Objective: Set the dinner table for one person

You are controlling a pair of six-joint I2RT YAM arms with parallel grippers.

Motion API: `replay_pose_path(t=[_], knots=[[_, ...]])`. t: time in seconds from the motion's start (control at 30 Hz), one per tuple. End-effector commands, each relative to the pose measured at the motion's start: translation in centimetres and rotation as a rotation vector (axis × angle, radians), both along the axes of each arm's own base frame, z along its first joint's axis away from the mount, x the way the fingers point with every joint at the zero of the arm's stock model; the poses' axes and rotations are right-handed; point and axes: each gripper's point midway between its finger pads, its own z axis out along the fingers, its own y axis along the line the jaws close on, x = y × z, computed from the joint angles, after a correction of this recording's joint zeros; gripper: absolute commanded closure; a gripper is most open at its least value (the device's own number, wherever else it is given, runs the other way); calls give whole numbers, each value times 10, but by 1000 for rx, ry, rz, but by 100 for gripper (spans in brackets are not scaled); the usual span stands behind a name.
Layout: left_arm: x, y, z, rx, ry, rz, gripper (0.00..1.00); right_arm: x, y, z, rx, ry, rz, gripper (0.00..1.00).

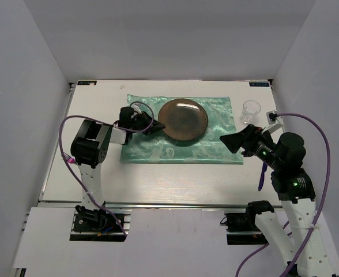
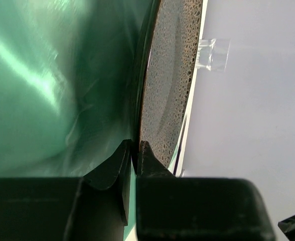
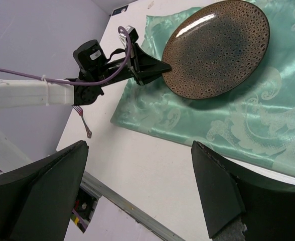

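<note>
The dinner table (image 1: 158,179) is a white tabletop with a metal front rail. A mint-green satin cloth (image 1: 215,115) lies at its far middle, and a brown speckled plate (image 1: 184,119) is held just above the cloth. My left gripper (image 1: 153,125) is at the plate's left rim. In the left wrist view the gripper (image 2: 135,148) is shut on the rim of the plate (image 2: 170,75), beside the cloth (image 2: 47,75). My right gripper (image 1: 227,141) is open and empty above the cloth's front right corner. Its wrist view (image 3: 137,150) looks down on the plate (image 3: 217,47) and the cloth (image 3: 228,125).
A clear glass (image 1: 251,111) stands on the table right of the cloth and also shows in the left wrist view (image 2: 213,54). A purple utensil (image 1: 263,173) lies by the right arm. A small fork (image 3: 83,120) lies on the table under the left arm (image 3: 32,93).
</note>
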Motion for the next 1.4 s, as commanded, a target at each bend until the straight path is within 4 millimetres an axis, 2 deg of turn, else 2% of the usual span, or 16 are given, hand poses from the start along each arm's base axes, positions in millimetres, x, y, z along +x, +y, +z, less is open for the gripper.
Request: replay_pose_path(t=[0.0,0.2,0.43,0.53,0.57,0.73,0.83,0.87,0.9,0.97,1.1,1.17,1.27,1.3,1.33,1.37], knots=[[-9,-12,92,-130,-257,-92,100,1,2,4,-1,-39,18,11],[-20,-14,77,-140,-220,-100,100,0,4,3,3,-35,29,11],[-16,-15,66,-133,-197,-103,100,-1,5,3,5,-40,42,11],[-15,-13,66,-113,-181,-84,85,-2,5,4,6,-40,45,11],[-17,-12,61,-99,-153,-77,64,-2,5,4,5,-42,45,11],[-14,-2,59,-7,-118,-23,55,0,6,2,4,-43,48,11],[-15,1,63,15,-96,-8,44,2,8,-1,10,-35,55,11],[-16,3,63,39,-93,-3,8,4,8,-3,9,-34,55,11],[-16,6,61,71,-71,12,2,8,8,-7,8,-20,53,11],[-16,20,55,192,11,62,2,14,9,-10,9,-9,51,11],[-27,48,39,320,181,121,2,36,8,-24,-5,49,21,11],[-37,63,30,415,242,151,2,53,-3,-29,-45,70,-60,11],[-43,94,30,580,279,234,2,95,-19,-52,-155,201,-161,11],[-52,100,29,619,309,231,2,108,-31,-38,-194,187,-232,11],[-55,105,31,645,311,236,2,120,-39,-37,-227,198,-274,11],[-55,115,34,694,307,263,2,136,-44,-51,-265,249,-303,11]])
